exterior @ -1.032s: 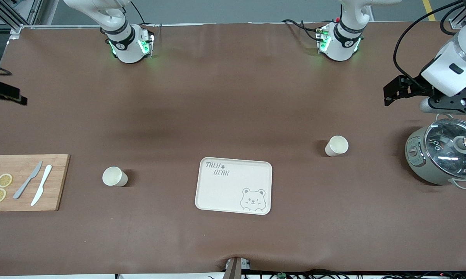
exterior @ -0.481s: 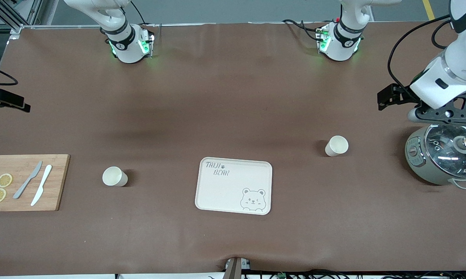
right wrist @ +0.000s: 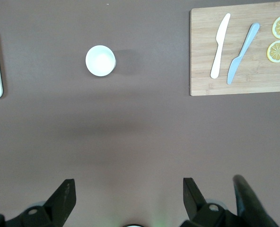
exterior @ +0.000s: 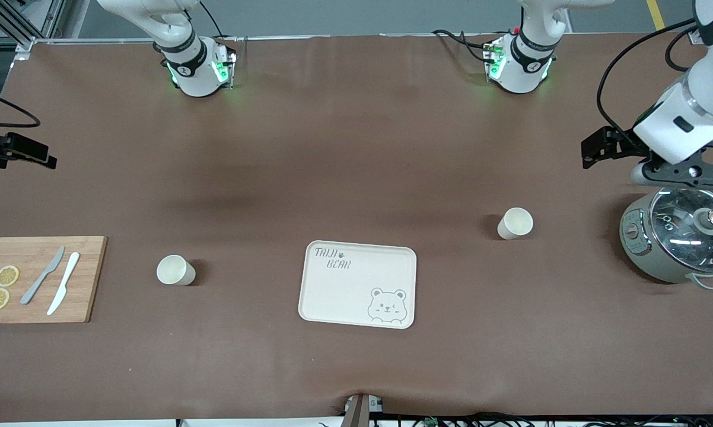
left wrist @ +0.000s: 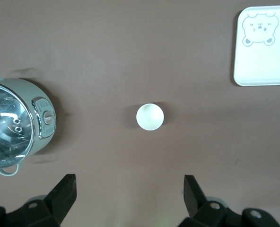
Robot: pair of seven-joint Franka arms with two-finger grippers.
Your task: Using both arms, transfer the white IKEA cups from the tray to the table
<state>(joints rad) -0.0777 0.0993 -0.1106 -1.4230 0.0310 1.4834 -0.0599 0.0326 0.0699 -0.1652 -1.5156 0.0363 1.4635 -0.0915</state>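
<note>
left gripper (left wrist: 128, 189) fingers spread (empty) | right gripper (right wrist: 128, 189) likewise, seemingly | cups (exterior: 515, 223) untouched

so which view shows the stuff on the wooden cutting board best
The right wrist view: it looks straight down on the rectangular wooden cutting board, showing the white knife, grey knife and two lemon slices large. The front view shows the board small at the table's edge; the left wrist view misses it.
</note>
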